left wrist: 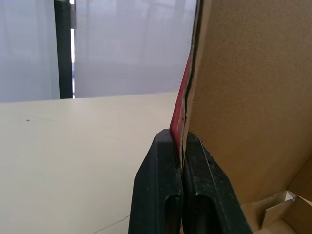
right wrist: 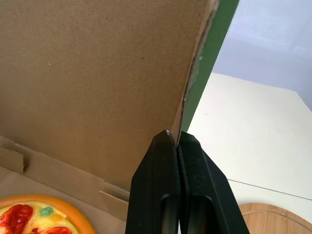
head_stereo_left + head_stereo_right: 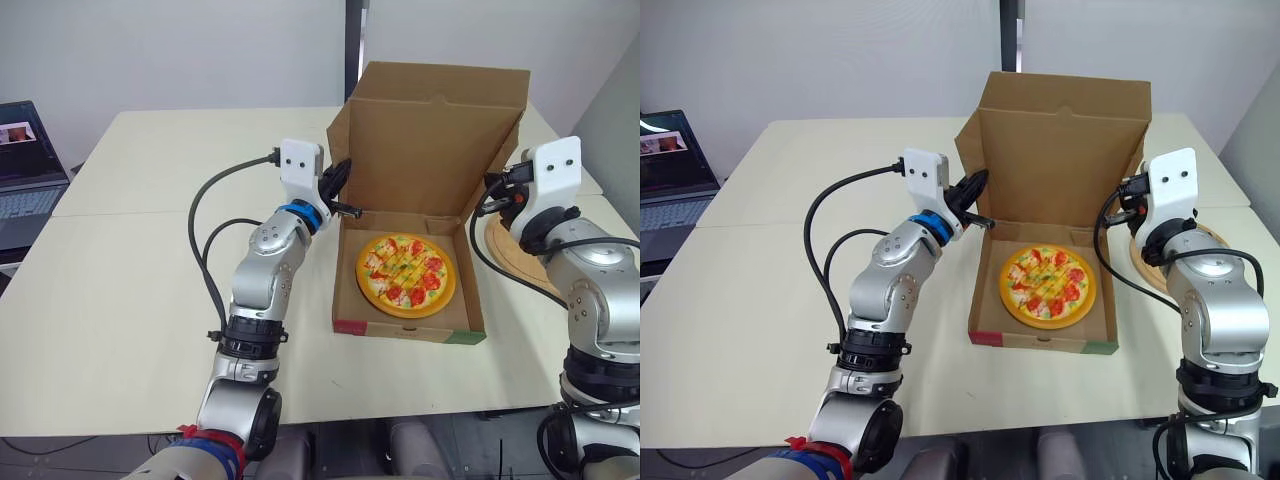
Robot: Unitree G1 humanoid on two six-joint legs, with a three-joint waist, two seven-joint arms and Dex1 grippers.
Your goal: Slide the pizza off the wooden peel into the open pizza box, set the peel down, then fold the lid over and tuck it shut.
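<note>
Pinching the upright lid (image 3: 435, 140) at both side edges; our left gripper (image 1: 181, 139) and right gripper (image 2: 175, 135) each clamp cardboard; pizza (image 3: 405, 273) sits in the box (image 3: 400, 332); peel (image 2: 278, 219) lies on the table (image 3: 130, 280) beside our right arm.

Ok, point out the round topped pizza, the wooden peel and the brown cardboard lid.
round topped pizza (image 3: 405, 275): left eye view, middle of its topping.
wooden peel (image 2: 282, 222): right wrist view, flat face near its rim.
brown cardboard lid (image 3: 440, 140): left eye view, middle of its inner face.
</note>
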